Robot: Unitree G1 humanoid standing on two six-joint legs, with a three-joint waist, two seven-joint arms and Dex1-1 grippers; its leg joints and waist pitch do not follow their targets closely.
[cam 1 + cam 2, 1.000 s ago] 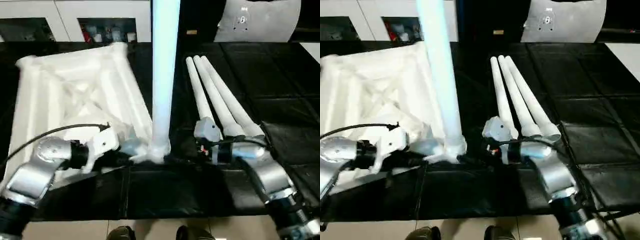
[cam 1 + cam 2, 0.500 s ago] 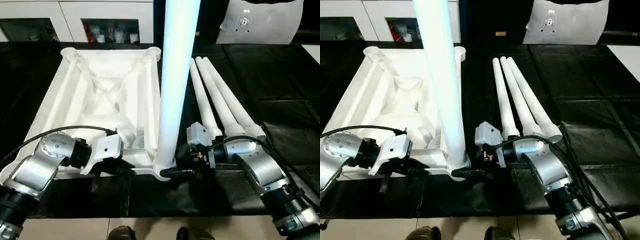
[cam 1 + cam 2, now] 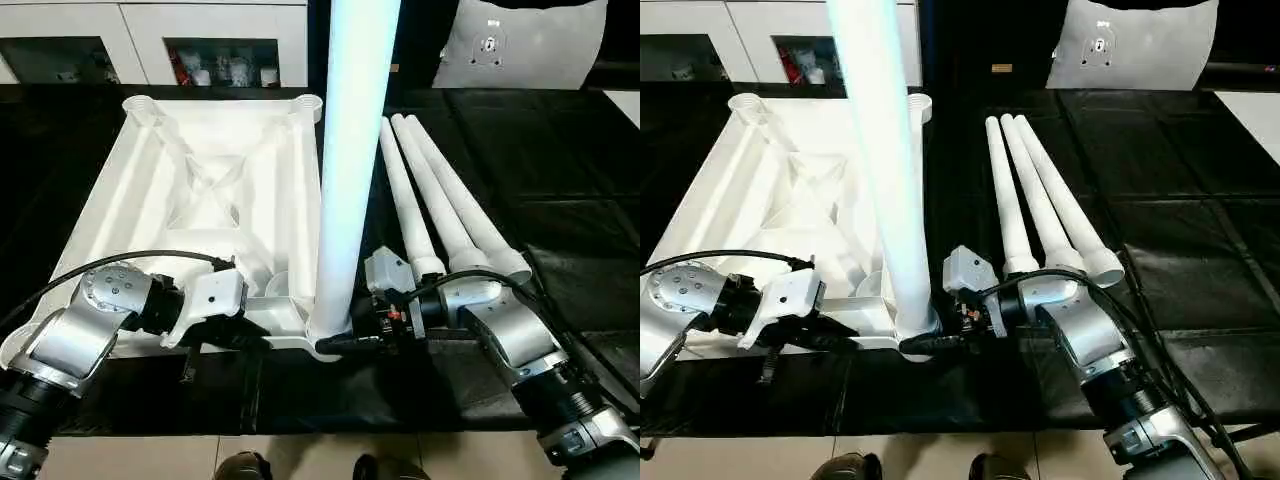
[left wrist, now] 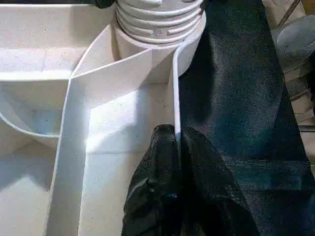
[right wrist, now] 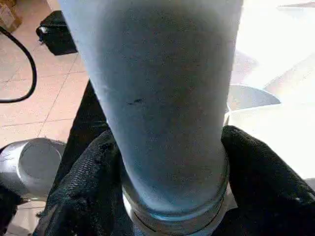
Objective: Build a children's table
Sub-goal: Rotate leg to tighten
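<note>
The white table top [image 3: 150, 190] lies upside down on the black mat, ribs up. One white leg [image 3: 345, 180] stands upright in its near right corner socket. My left gripper [image 4: 176, 135] is shut on the thin near rim wall of the top [image 4: 173, 88], just left of that socket. My right gripper [image 3: 345, 343] reaches in from the right. Its black fingers [image 5: 98, 162] press on both sides of the leg's base [image 5: 162, 98]. Three loose legs [image 3: 440, 200] lie side by side on the mat, to the right.
A white cabinet [image 3: 200, 30] runs along the back and a grey-white panel [image 3: 530, 45] leans at the back right. The black mat [image 3: 570, 170] stretches right of the loose legs. Tiled floor and two dark shoe tips [image 3: 310, 465] show below the mat's near edge.
The table top has shifted. My right gripper has moved left from the loose legs' ends to the upright leg's base and narrowed its fingers around it. My left gripper keeps its hold on the rim.
</note>
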